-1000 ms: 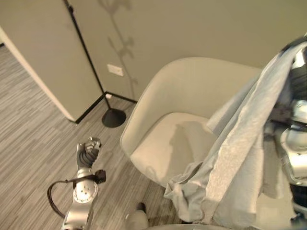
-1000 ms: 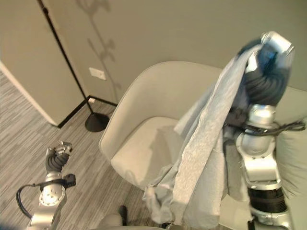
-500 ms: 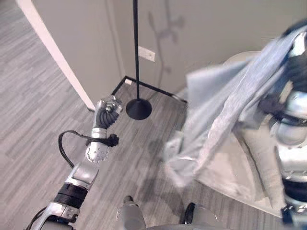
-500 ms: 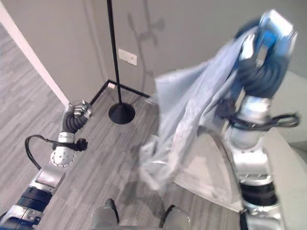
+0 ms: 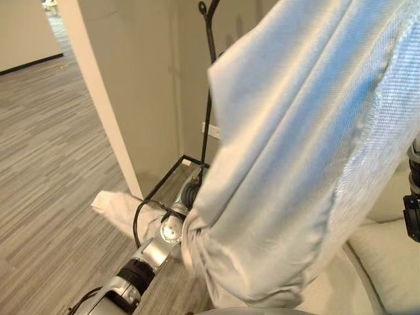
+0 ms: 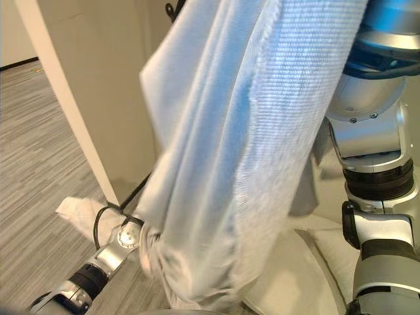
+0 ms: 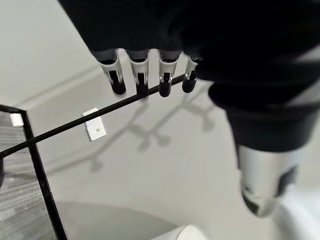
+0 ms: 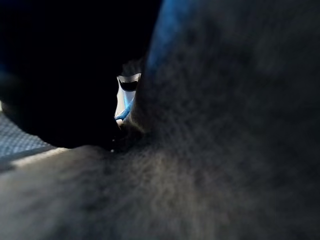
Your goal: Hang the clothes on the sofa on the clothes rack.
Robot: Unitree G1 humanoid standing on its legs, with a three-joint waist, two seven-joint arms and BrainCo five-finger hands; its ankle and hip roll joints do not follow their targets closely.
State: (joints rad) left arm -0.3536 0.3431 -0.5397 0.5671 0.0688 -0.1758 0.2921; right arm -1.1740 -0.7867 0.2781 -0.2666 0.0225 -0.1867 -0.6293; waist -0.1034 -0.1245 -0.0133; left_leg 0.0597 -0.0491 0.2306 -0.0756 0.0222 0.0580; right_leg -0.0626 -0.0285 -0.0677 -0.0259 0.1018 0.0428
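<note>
Grey garment (image 5: 295,151) up high, draped off raised right arm, hanging in long folds across most of both eye views; bottom hem bunched low by left wrist. Right hand buried in the cloth, fingers nearly closed, gripping it; right wrist view dark, fuzzy fabric (image 8: 210,150) right against the lens. Rack (image 5: 209,79), thin black pole with hook at top, upright behind garment's left edge, near the wall corner (image 5: 105,125). Left hand (image 7: 150,75) low, mostly behind the hem in eye views; in left wrist view fingers (image 7: 141,82) spread open in a row side by side, holding nothing, rack pole crossing the view just past the fingertips. Sofa cushion (image 5: 387,256) pale, at lower right beneath the garment. Grey striped floor (image 5: 46,151) to the left.
</note>
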